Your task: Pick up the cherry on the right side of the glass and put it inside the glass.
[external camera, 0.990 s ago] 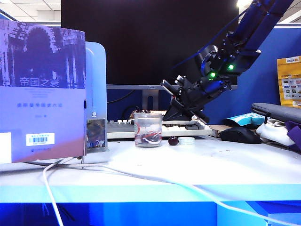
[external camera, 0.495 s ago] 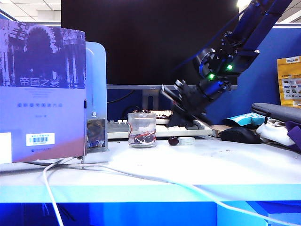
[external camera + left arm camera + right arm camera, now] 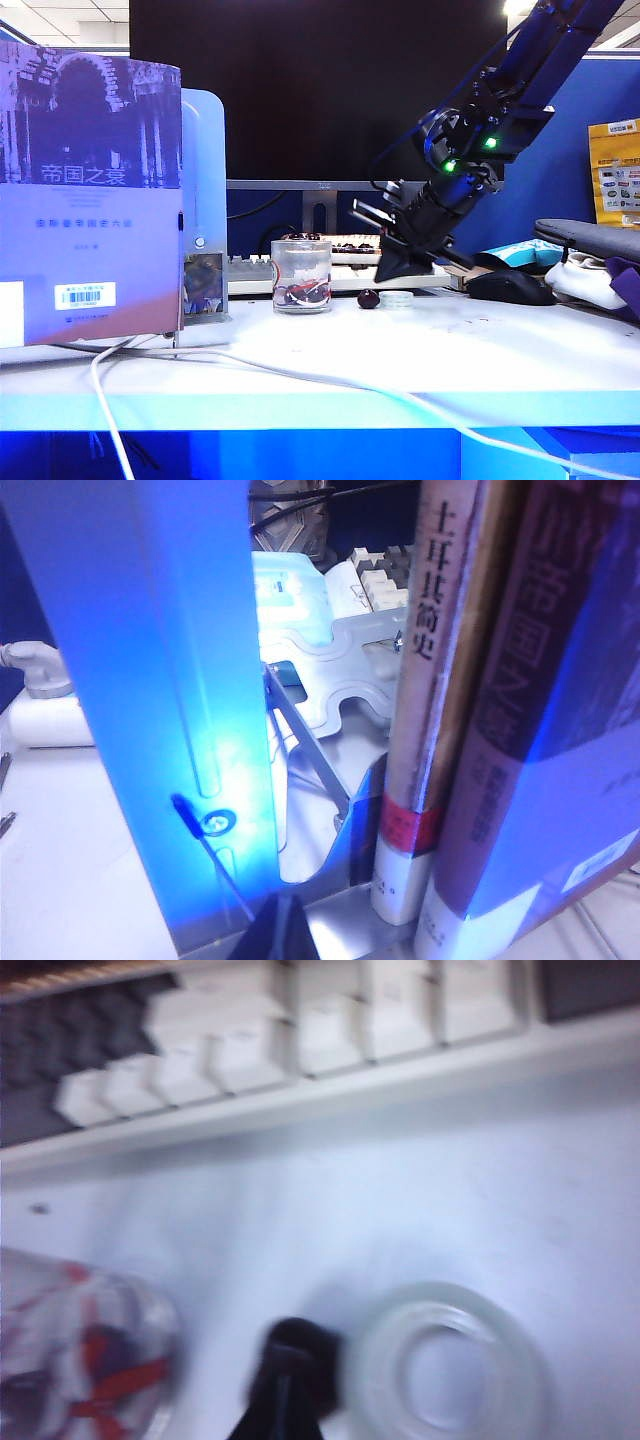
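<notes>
The right claw [image 3: 392, 272], jaws pressed together and empty, has moved down toward the cherry [image 3: 369, 298]. The glass sits further left on the counter [image 3: 420, 360] than before. The left claw [image 3: 283, 932] sits by the books; it is shut.

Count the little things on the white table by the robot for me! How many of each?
Glass: 1
Loose cherry: 1
White round disc: 1
Black mouse: 1
Total: 4
The shut right gripper hovers over the cherry.

An office desk is showing here: a big dark monitor [image 3: 320, 90], a white keyboard [image 3: 340, 272] and a black mouse [image 3: 510, 287] are sitting along the white desk's [image 3: 400, 350] back edge.
</notes>
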You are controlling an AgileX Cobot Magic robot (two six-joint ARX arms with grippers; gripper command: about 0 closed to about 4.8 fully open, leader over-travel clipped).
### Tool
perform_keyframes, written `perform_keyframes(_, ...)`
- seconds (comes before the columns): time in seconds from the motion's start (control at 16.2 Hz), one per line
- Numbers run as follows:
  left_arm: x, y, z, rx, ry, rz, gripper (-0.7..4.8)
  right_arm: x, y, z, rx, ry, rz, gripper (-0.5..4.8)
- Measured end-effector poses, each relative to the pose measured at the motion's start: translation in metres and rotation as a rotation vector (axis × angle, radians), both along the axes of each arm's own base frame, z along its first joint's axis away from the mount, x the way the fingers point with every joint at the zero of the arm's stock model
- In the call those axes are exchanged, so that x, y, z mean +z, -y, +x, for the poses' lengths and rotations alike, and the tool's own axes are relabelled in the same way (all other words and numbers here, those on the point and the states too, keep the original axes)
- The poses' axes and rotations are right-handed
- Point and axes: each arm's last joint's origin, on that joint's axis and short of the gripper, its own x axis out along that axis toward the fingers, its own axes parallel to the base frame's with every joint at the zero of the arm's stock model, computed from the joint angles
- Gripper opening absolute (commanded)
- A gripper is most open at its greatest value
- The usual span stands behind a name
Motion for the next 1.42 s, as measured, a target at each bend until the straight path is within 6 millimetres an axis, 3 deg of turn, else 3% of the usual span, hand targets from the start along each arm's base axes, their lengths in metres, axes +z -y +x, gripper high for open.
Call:
perform_keyframes(0.87, 0.000, 0.000, 0.000, 0.000, 0.000, 0.000, -0.05, -0.005, 0.012, -0.004, -0.213, -0.040, -0.224, -0.05)
perform_keyframes(1.3, 0.000, 0.000, 0.000, 0.000, 0.000, 0.000, -0.05, -0.005, 0.050, -0.002, -0.357, -0.097, -0.343, -0.05)
perform_keyframes(1.42, 0.000, 0.000, 0.000, 0.000, 0.000, 0.000, -0.05, 0.005, 0.047, 0.000, -0.287, -0.044, -0.281, -0.05)
